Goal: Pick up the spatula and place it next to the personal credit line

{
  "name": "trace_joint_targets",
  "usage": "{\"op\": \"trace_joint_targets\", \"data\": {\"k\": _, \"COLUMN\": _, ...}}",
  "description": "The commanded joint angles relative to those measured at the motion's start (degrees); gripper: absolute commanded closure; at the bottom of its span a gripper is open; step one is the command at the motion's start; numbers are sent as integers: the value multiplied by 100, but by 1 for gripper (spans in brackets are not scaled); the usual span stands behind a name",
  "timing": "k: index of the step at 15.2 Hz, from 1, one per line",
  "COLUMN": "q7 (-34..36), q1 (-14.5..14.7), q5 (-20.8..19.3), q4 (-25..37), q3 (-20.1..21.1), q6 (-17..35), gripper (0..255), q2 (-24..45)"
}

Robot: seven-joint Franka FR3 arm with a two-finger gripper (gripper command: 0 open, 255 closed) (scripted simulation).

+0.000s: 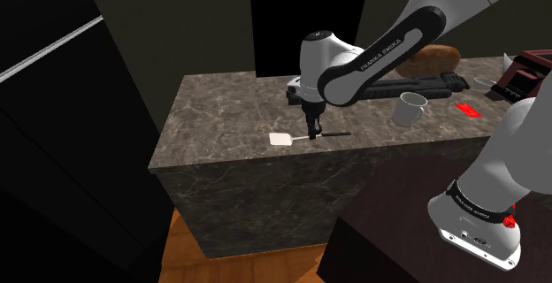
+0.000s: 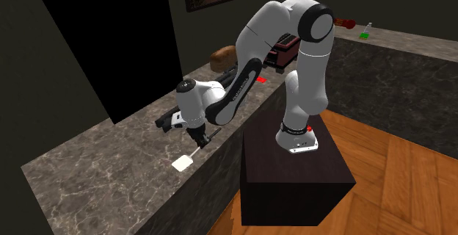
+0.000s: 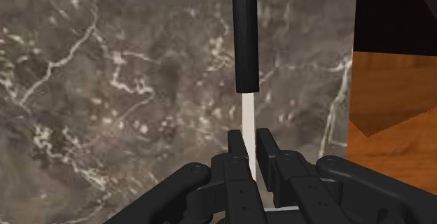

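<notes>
The spatula has a white blade (image 1: 280, 139), a thin white shaft (image 3: 248, 121) and a black handle (image 3: 245, 33). It sits low over the dark marble counter (image 1: 221, 118) near its front edge. My gripper (image 1: 311, 133) points down on it, shut on the shaft between blade and handle; the wrist view shows the gripper (image 3: 251, 149) with both fingers pressed against the shaft. From the second exterior view, the blade (image 2: 183, 162) sticks out below the gripper (image 2: 198, 139). A small red card (image 1: 469, 110) lies flat further along the counter, toward the shoulder view's right, well apart from the spatula.
A white mug (image 1: 410, 109) stands between the spatula and the red card. Behind it lie a long black object (image 1: 416, 85), a brown loaf (image 1: 435, 58) and a dark red appliance (image 1: 524, 71). The counter's front edge drops to a wooden floor (image 3: 392, 89).
</notes>
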Motion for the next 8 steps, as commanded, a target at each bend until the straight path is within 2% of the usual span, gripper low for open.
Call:
{"op": "trace_joint_targets", "data": {"k": 1, "q7": 0, "q1": 0, "q5": 0, "q4": 0, "q3": 0, "q6": 0, "gripper": 255, "q2": 0}}
{"op": "trace_joint_targets", "data": {"k": 3, "q7": 0, "q1": 0, "q5": 0, "q4": 0, "q3": 0, "q6": 1, "gripper": 255, "q2": 1}}
{"op": "trace_joint_targets", "data": {"k": 8, "q7": -69, "q1": -1, "q5": 82, "q4": 95, "q3": 9, "q6": -387, "gripper": 255, "q2": -297}}
